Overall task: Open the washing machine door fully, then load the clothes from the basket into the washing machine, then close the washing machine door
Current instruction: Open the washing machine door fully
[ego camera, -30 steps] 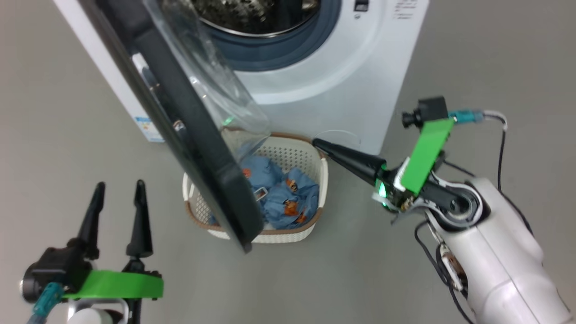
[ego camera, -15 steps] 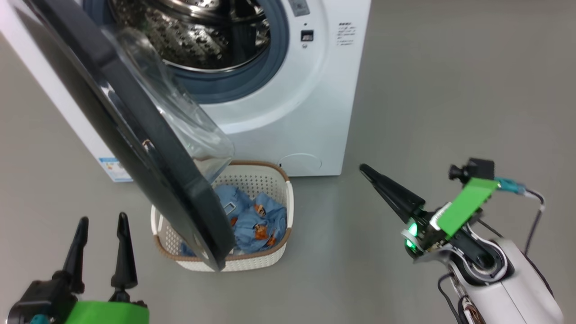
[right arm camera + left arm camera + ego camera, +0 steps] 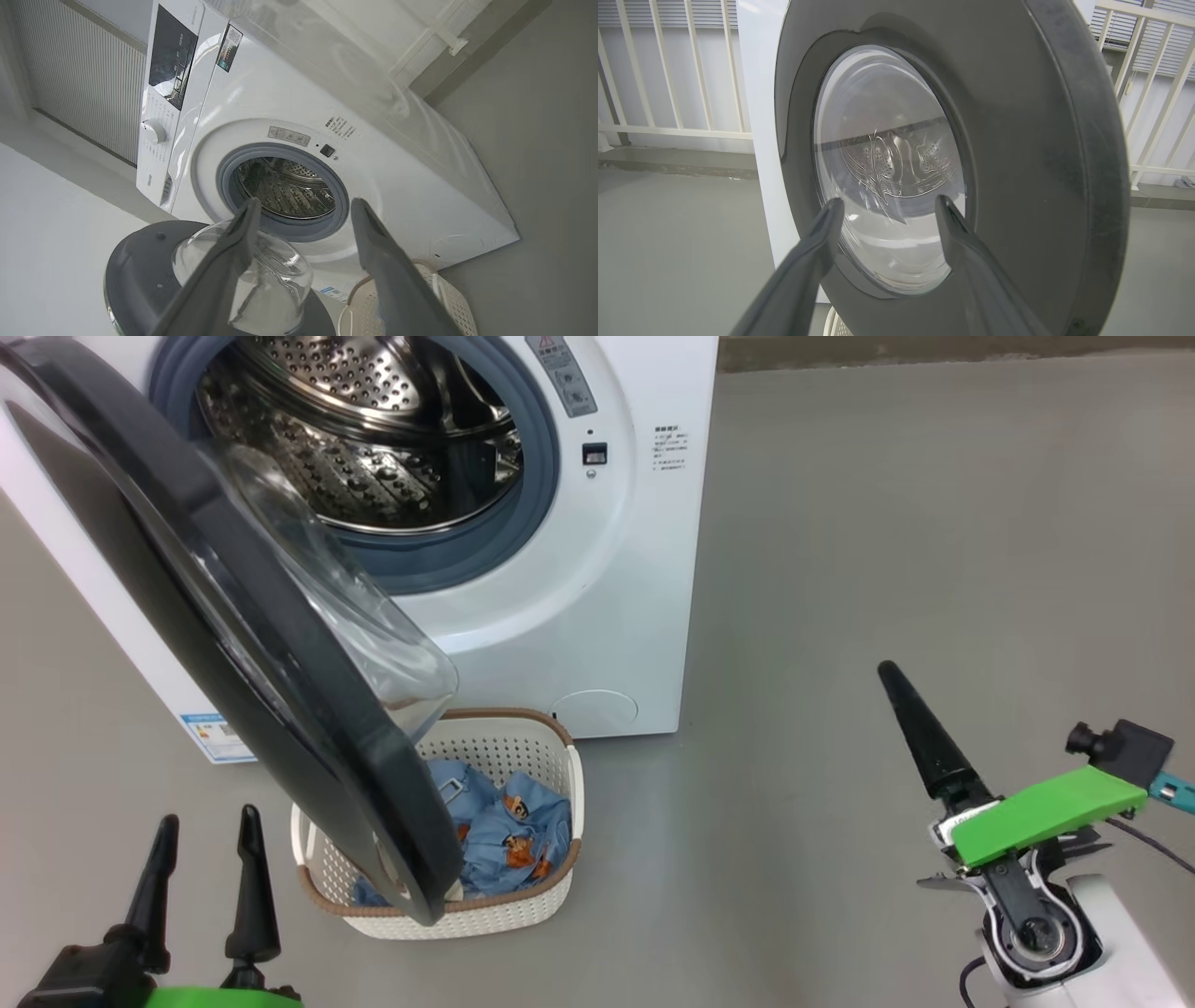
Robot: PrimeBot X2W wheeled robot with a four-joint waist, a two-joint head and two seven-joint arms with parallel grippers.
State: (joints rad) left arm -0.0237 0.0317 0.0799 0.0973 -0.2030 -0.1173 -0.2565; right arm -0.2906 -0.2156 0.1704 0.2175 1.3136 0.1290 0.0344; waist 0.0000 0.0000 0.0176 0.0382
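Door open, basket loaded.
Door [image 3: 355, 775] stands swung out over basket [image 3: 523, 919] on floor before machine [image 3: 616, 616]; clothes [image 3: 509, 831] lie inside it. Left gripper [image 3: 207, 817] and right gripper [image 3: 304, 203] hang free, jaws spread, empty.

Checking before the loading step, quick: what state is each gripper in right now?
Left gripper: open, fingers apart, holding nothing.
Right gripper: open, fingers apart, holding nothing.
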